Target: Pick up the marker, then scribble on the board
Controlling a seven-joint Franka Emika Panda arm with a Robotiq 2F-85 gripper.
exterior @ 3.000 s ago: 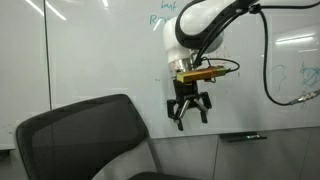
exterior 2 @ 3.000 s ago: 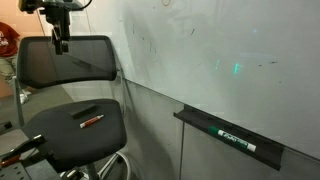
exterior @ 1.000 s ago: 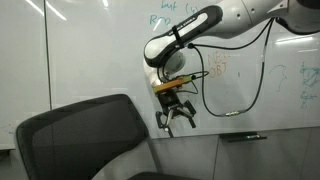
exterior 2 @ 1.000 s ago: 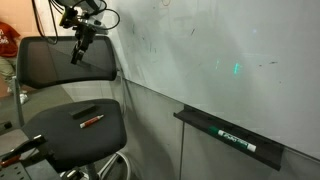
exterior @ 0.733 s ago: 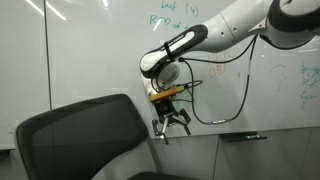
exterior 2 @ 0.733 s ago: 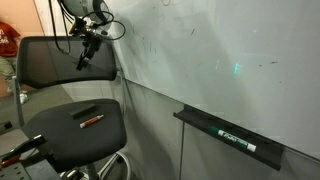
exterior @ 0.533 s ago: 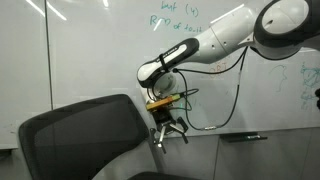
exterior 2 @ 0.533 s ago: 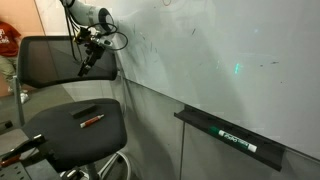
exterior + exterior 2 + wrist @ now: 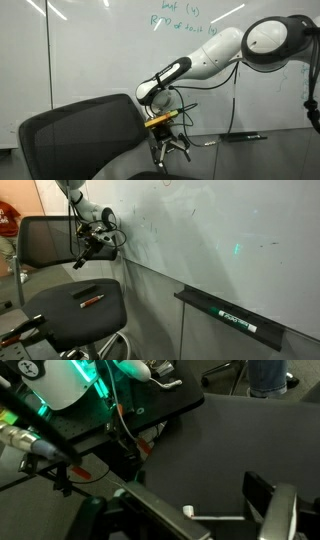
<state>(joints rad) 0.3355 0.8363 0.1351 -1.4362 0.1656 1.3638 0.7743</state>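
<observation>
Found the hand [image 9: 79, 262] spread wide and empty, hovering above the office chair's seat [image 9: 60, 325]. Spotted the marker [image 9: 92, 300] lying on the seat, apart from the hand, near the whiteboard [image 9: 220, 230].

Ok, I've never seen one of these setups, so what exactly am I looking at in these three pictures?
It is a white robot arm with a claw at its tip. Two pictures come from cameras standing in the room, at different spots. The third comes from a camera on the arm's wrist, looking down past the claw at a dark seat. A small reddish marker lies on the seat of a black office chair, beside a big whiteboard. The claw is open, holds nothing, and hangs above the seat.
</observation>
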